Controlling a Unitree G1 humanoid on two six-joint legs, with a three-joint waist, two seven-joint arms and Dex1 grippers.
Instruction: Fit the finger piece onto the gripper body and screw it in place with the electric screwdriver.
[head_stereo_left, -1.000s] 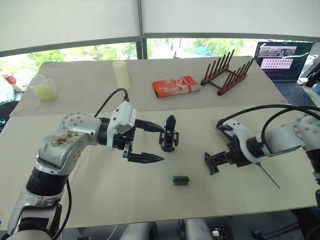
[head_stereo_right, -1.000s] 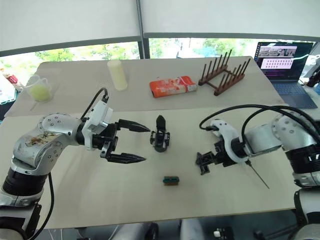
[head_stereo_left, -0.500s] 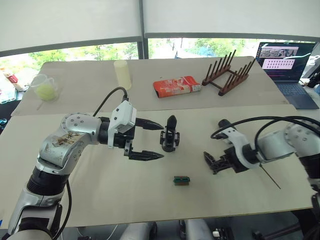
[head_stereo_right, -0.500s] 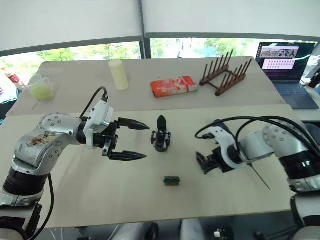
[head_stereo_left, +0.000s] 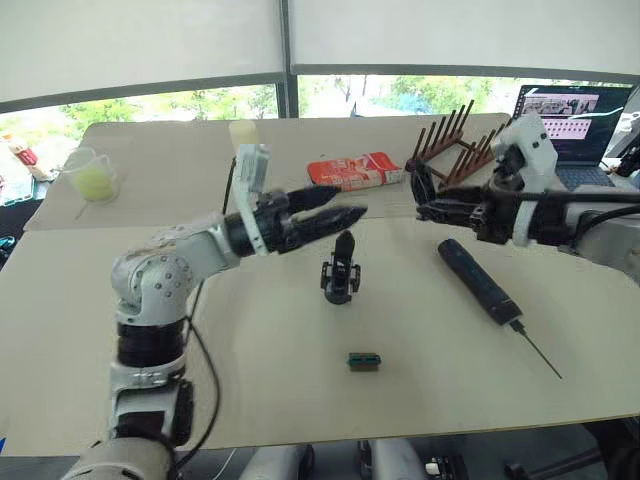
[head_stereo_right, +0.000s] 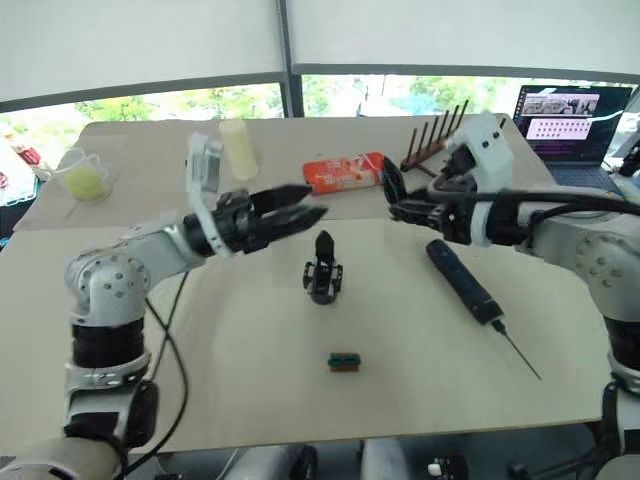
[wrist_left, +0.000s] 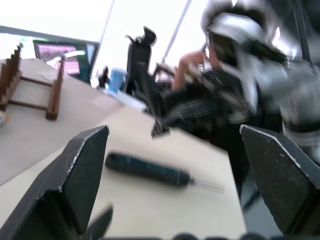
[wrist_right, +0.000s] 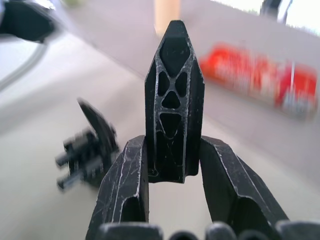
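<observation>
Our right gripper (wrist_right: 172, 165) is raised above the table (head_stereo_left: 250, 350), its two fingers clamped on the finger piece (wrist_right: 173, 100), which stands up between them, point outward. The gripper body (head_stereo_left: 340, 268) sits on the table below and to the left of that gripper, well apart from it, its one finger upright. The electric screwdriver (head_stereo_left: 482, 282) lies flat on the table just beneath our right gripper, bit pointing toward the near edge.

Our left gripper (wrist_left: 175, 175) hovers above and beside the gripper body, fingers spread wide, nothing between them. A small green block (head_stereo_left: 363, 360) lies nearer us than the gripper body.
</observation>
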